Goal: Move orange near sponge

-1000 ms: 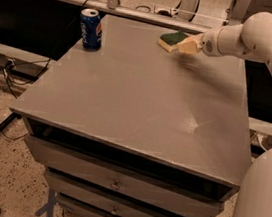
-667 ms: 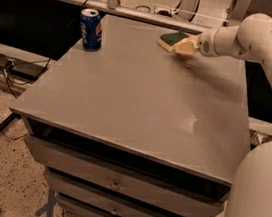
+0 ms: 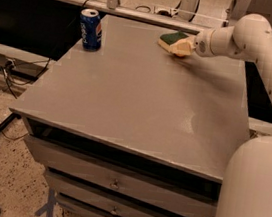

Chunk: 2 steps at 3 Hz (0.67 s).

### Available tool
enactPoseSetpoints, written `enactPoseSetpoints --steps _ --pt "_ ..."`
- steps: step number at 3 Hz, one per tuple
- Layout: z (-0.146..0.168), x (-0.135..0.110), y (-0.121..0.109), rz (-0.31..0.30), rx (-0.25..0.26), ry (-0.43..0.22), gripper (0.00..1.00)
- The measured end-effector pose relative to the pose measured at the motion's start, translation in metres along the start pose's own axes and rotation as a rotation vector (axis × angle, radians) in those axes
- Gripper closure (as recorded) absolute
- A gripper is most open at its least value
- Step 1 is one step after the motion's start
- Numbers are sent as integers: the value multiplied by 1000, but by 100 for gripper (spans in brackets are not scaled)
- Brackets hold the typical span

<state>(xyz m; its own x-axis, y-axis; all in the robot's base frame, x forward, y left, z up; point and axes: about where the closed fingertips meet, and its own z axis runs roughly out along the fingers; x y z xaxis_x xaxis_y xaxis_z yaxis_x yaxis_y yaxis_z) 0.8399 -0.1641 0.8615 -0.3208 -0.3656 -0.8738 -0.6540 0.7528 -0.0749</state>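
– Little had moved in the camera view since a second earlier: we saw the arm (image 3: 247,38) swing slightly toward the left of the picture. The end effector (image 3: 181,46) edged with it toward the sponge (image 3: 172,37).

– And the rest?

– We found the soda can (image 3: 90,29) where it had been, upright near the far left corner of the worktop (image 3: 142,96), well apart from everything else.

– Why was the end effector held so low at the back?

– We judged it was at the placing step. It hung just over the worktop, at the sponge's right edge, touching it or very nearly so. That is where the task wanted the fruit to end up.

– Was it open or closed?

– We could not tell. Its tip showed as one pale shape against the sponge's green top.

– Where was the orange, then?

– We saw no orange lying free anywhere on the worktop. We judged that it sat at the end effector, hidden by it, and so was already just beside the sponge. Only a faint warm tint under the tip hinted at that.

– What did we think remained?

– Drawing the arm back. We reckoned the risks were a roll on the flat worktop or a nudge to the sponge.
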Motion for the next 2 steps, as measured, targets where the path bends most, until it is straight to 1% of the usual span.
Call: enactPoseSetpoints --steps 1,2 --pt "2 -2 1 0 -7 -1 0" --pt "2 -2 1 0 -8 -1 0"
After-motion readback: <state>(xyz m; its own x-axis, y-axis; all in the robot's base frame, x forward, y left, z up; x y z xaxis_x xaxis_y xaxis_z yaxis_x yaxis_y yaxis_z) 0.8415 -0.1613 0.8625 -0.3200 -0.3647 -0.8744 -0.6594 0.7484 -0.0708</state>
